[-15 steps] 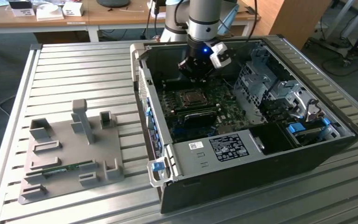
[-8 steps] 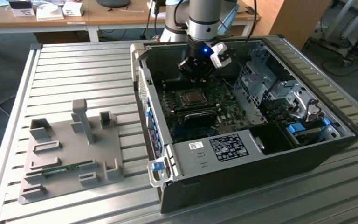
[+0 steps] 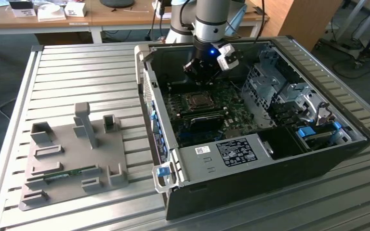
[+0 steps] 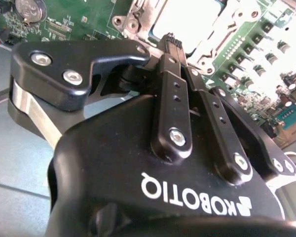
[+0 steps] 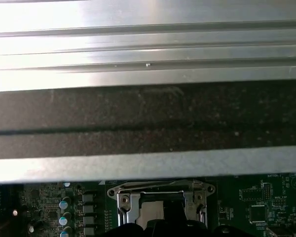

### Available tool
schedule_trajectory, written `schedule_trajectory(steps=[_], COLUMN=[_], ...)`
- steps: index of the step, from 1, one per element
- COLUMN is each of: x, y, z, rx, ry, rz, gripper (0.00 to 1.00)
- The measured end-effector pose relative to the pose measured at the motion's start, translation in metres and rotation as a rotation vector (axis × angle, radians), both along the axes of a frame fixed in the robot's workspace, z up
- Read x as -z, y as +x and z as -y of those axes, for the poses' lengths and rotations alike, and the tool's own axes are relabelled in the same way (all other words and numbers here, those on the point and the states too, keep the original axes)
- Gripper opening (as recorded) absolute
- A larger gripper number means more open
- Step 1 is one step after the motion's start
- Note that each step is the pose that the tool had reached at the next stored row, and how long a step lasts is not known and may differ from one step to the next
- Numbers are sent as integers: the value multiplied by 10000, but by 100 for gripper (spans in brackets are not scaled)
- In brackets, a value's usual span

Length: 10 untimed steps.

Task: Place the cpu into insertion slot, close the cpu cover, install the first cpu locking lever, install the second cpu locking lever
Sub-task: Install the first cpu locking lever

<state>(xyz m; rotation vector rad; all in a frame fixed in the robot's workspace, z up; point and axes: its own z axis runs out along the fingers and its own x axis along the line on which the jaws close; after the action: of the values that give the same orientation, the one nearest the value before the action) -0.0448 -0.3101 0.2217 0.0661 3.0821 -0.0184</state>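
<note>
My gripper (image 3: 201, 80) hangs inside the open grey computer case, just above the far edge of the insertion slot (image 3: 188, 104). The second wrist view has its two black fingers pressed together, shut, tips (image 4: 173, 39) down at the socket's rim with nothing visible between them. The pale silvery-tan cpu (image 4: 187, 19) lies inside the slot. The thin silvery cpu cover (image 4: 138, 20) frames it and seems to lie flat. In the first wrist view the cover (image 5: 160, 189) is beneath the case wall, with the dark fingertips (image 5: 170, 221) over it. Whether the levers are latched I cannot tell.
The case (image 3: 249, 159) lies open on a slatted metal table. A drive cage (image 3: 281, 91) stands at the exterior view's right, inside the case. A grey fixture plate (image 3: 75, 154) holding a memory stick (image 3: 63, 175) lies at the exterior view's left. The case wall (image 5: 148, 123) is close by.
</note>
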Motion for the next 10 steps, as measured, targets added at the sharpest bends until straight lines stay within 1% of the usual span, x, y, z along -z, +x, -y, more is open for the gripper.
schedule_trajectory(steps=[2,4,10], x=[1,1,1], y=[1,0,0], z=[6,28,121], rx=[-2,-1,-1], ry=[3,2,2], rz=[1,-1,-3], gripper=[11,11,11])
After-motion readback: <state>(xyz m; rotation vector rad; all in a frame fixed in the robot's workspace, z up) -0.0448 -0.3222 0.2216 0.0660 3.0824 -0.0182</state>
